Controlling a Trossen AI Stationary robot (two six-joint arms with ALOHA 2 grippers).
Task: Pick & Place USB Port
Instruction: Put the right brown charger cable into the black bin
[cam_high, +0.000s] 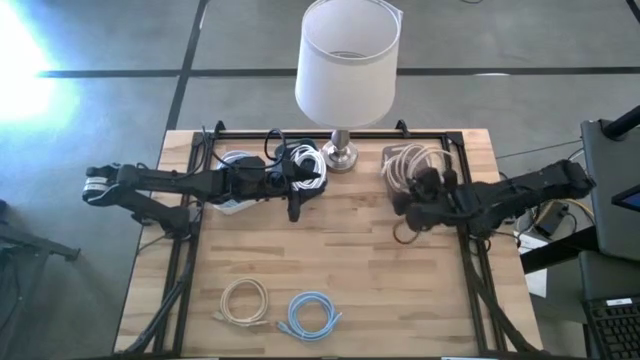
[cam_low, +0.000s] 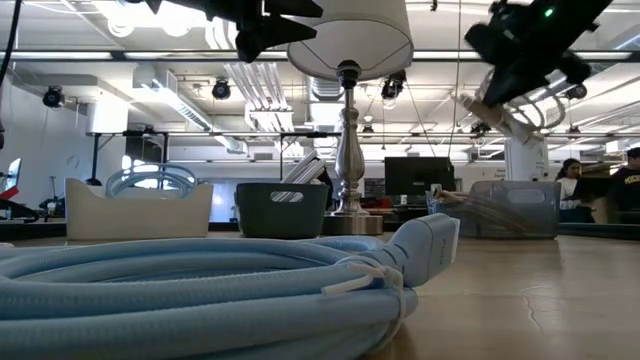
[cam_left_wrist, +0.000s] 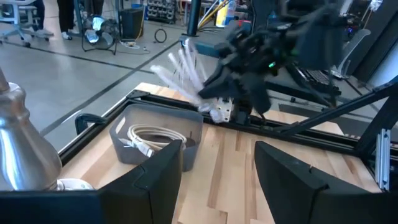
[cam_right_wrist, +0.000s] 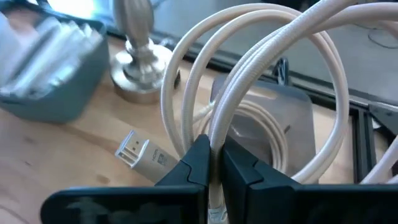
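1. Two coiled cables lie loose at the table's 6 o'clock edge: a cream coil (cam_high: 243, 300) and, just beside it, a blue coil (cam_high: 312, 315). The middle of the wooden table (cam_high: 360, 250) between them and the arms is bare.
2. At 12 o'clock stands a lamp (cam_high: 345, 60); its silver base (cam_high: 340, 155) sits between a bin of white cables (cam_high: 305, 165) and a grey bin (cam_high: 405, 165) holding more cream cable.
3. Right gripper (cam_high: 415, 205) hangs at roughly 2 o'clock, just beside the grey bin, its jaws pinching a looped cream cable (cam_right_wrist: 267, 68). The right wrist view alone shows that cable's flat metal plug (cam_right_wrist: 140, 155) hanging free above the wood, near the lamp base.
4. Left gripper (cam_high: 293, 205) waits at 11 o'clock by the white-cable bin, jaws spread, as its own wrist view shows.
5. From table height, the blue coil (cam_low: 200, 290) fills the foreground and hides most of the table; people stand far off in the room at 3 o'clock.
6. A black frame (cam_high: 470, 240) borders the table's sides.
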